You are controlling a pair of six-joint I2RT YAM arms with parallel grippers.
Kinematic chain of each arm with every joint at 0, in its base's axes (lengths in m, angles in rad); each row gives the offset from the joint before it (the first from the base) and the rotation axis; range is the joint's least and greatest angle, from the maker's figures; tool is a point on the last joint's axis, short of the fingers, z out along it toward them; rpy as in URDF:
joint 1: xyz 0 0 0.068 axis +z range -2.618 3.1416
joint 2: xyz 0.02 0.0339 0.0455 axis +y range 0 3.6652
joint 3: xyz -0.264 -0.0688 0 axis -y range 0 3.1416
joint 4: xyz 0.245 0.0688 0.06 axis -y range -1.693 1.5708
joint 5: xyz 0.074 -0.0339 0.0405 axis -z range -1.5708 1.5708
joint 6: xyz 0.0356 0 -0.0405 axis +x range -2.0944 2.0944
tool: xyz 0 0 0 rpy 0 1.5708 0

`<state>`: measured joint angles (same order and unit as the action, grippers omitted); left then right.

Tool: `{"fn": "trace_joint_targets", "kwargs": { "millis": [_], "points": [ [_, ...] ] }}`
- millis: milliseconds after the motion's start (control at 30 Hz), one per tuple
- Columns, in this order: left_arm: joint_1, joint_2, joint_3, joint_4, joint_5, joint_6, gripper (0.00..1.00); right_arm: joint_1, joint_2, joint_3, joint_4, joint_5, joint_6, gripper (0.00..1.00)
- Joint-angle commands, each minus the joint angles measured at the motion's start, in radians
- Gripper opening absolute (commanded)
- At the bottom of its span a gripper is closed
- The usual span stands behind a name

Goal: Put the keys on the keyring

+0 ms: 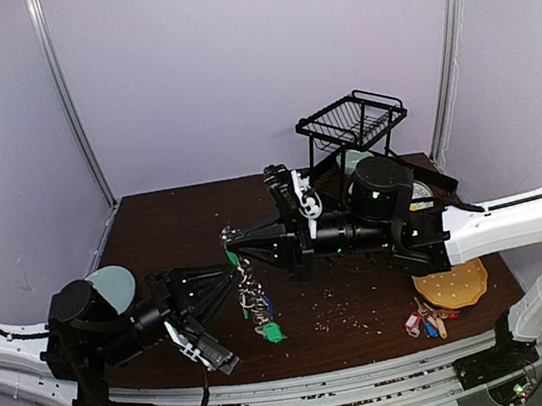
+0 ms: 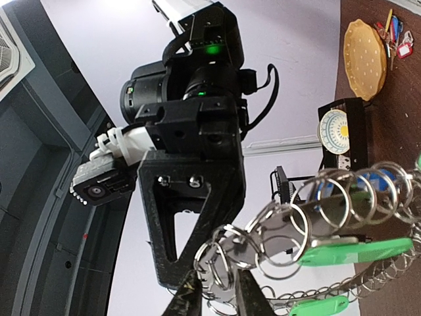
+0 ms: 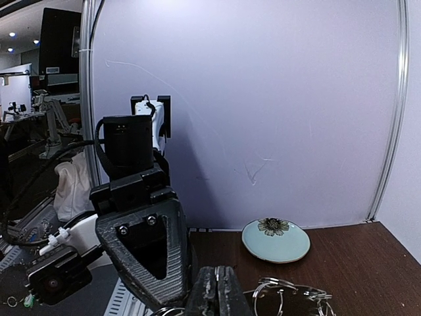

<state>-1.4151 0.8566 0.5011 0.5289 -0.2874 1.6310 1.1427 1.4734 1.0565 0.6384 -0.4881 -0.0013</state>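
Observation:
The keyring [image 1: 255,301] hangs above the table between my two grippers, strung with small metal loops and green and blue tagged keys. In the left wrist view its loops [image 2: 342,197] and green tags [image 2: 358,250] stretch to the right. My left gripper [image 1: 230,281] [image 2: 220,299] is shut on a metal key [image 2: 223,280] with loops at the ring's end. My right gripper [image 1: 231,239] [image 3: 217,289] faces it from the right, shut on a thin silver piece of the keyring. Some loops [image 3: 289,293] show beside it.
A black wire rack [image 1: 352,121] stands at the back right. A yellow disc [image 1: 451,286] and a small loose bunch of red, yellow and blue tagged keys [image 1: 427,322] lie at the front right. A pale blue dish [image 1: 113,283] [image 3: 276,240] sits left. Crumbs dot the table.

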Motion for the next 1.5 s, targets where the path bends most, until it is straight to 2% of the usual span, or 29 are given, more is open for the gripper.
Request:
{"fn": "trace_joint_targets", "kwargs": {
  "millis": [0, 133, 300, 533, 600, 733, 800, 900, 1033, 1133, 1167, 1300, 1467],
  "points": [
    [-0.007, 0.008, 0.002, 0.076, -0.021, 0.036, 0.20, -0.005, -0.024, 0.031, 0.083, -0.020, 0.009, 0.00],
    [-0.014, 0.011, 0.003, 0.072, -0.017, 0.042, 0.18, -0.004, -0.027, 0.029, 0.083, -0.020, 0.010, 0.00],
    [-0.023, 0.021, 0.009, 0.045, -0.024, 0.051, 0.00, -0.004, -0.027, 0.028, 0.084, -0.020, 0.010, 0.00],
    [-0.034, 0.025, 0.015, 0.059, -0.061, 0.012, 0.00, -0.005, -0.041, 0.021, 0.063, -0.017, -0.002, 0.00],
    [-0.036, 0.022, 0.043, 0.035, -0.069, -0.130, 0.00, -0.013, -0.052, 0.019, 0.025, -0.028, -0.012, 0.00],
    [-0.036, 0.020, 0.190, -0.254, -0.021, -0.525, 0.00, -0.062, -0.060, 0.062, -0.149, -0.132, -0.039, 0.00],
    [-0.036, 0.032, 0.212, -0.277, -0.009, -0.645, 0.00, -0.063, -0.049, 0.081, -0.209, -0.162, -0.054, 0.00],
    [-0.035, 0.062, 0.231, -0.322, 0.013, -0.785, 0.00, -0.064, -0.030, 0.087, -0.209, -0.222, -0.038, 0.00],
    [-0.015, 0.079, 0.238, -0.302, 0.007, -0.978, 0.00, -0.068, -0.022, 0.086, -0.221, -0.221, -0.037, 0.00],
    [0.031, 0.066, 0.225, -0.268, 0.073, -1.154, 0.00, -0.078, -0.026, 0.082, -0.237, -0.217, -0.044, 0.00],
    [0.047, 0.063, 0.222, -0.263, 0.095, -1.197, 0.00, -0.083, -0.028, 0.082, -0.246, -0.214, -0.045, 0.01],
    [0.101, 0.058, 0.220, -0.262, 0.184, -1.332, 0.00, -0.102, -0.042, 0.082, -0.277, -0.197, -0.045, 0.17],
    [0.131, 0.050, 0.171, -0.218, 0.295, -1.392, 0.00, -0.130, -0.097, 0.072, -0.306, -0.165, -0.056, 0.30]
  ]
}}
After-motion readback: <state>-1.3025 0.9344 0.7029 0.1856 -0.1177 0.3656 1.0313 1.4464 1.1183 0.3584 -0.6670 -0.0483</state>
